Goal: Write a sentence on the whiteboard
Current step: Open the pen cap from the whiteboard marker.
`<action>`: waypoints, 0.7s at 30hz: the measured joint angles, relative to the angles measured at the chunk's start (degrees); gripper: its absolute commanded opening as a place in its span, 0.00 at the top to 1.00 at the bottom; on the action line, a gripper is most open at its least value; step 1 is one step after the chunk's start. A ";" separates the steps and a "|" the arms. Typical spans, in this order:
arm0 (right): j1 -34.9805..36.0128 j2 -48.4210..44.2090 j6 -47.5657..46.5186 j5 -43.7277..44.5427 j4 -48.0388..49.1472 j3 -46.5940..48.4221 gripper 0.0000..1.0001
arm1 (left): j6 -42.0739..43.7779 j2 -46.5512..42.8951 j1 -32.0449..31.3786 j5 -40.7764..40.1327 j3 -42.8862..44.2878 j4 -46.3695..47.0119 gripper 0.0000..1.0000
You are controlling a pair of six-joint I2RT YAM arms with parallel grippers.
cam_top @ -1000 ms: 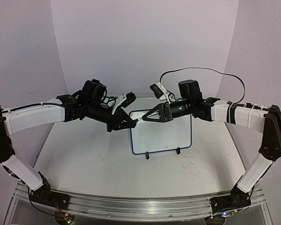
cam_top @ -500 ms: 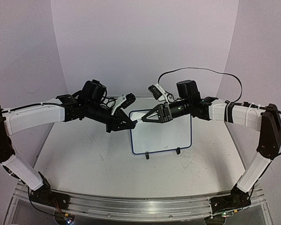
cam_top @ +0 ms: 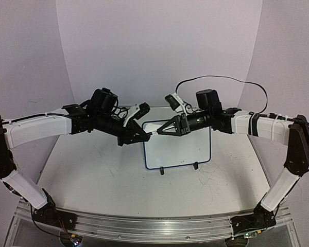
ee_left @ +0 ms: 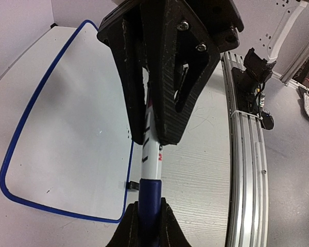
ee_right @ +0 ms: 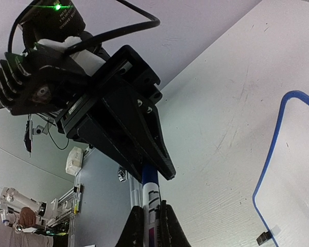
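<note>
Whiteboard [cam_top: 177,149] upright, right jaws newly tightened on marker [ee_left: 151,154]

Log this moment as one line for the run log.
left fingers: shut on marker, blue end | right fingers: shut on marker, white barrel | whiteboard: standing, no writing seen

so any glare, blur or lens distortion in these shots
Top external: soft even light, lilac cast, the silver aluminium rail bows from the wide lens; left wrist: the small blue-framed whiteboard bulges the same way; right wrist: a green light blooms at top, the right arm's black fingers sit in shadow.
</note>
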 measured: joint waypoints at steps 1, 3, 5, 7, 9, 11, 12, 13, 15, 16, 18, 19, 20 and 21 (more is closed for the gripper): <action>-0.31 -0.63 0.16 -0.23 0.58 -0.88 1.00 | 0.15 -0.05 -0.21 -0.30 -0.15 0.68 1.00; -1.25 -2.07 0.43 -1.21 1.82 -2.78 1.00 | 0.85 -0.55 -0.93 -1.43 -1.04 2.45 1.00; -4.49 -5.48 0.42 -2.58 1.97 -6.11 1.00 | 1.39 -2.64 -0.86 -3.22 -3.53 2.05 1.00; -10.66 -10.31 0.11 -3.79 1.70 -9.76 1.00 | 1.93 -5.33 0.10 -5.04 -6.15 0.61 1.00; -16.82 -15.90 -0.74 -3.77 1.64 -12.65 1.00 | 2.13 -8.72 1.40 -7.23 -8.85 -0.42 1.00; -20.43 -21.39 -1.71 -2.10 1.39 -14.64 1.00 | 2.04 -12.07 2.46 -9.57 -10.95 -1.32 1.00; -20.95 -24.23 -2.23 -0.79 1.40 -15.17 1.00 | 1.74 -13.45 2.72 -10.81 -11.67 -1.48 1.00; -20.77 -26.32 -2.67 0.34 1.40 -15.33 1.00 | 1.00 -14.66 2.78 -12.44 -12.23 -1.67 1.00; -20.10 -29.23 -3.66 2.93 1.46 -15.29 1.00 | -1.42 -15.89 2.77 -16.32 -12.85 -1.74 1.00; -19.75 -30.23 -4.17 4.78 1.35 -15.25 1.00 | -2.75 -16.02 2.74 -18.62 -13.14 -1.62 1.00; -19.44 -31.15 -5.26 9.06 0.68 -15.20 1.00 | -5.92 -15.38 2.73 -23.10 -14.10 -1.21 1.00; -19.46 -31.28 -5.74 11.48 0.09 -15.20 1.00 | -8.10 -14.69 2.71 -25.50 -14.72 -1.11 1.00; -19.46 -31.34 -6.17 14.24 -0.64 -15.20 1.00 | -10.55 -13.46 2.71 -27.74 -15.48 -0.91 1.00; -19.48 -31.44 -6.63 17.13 -1.34 -15.20 1.00 | -12.94 -11.97 2.73 -29.65 -16.24 -0.78 1.00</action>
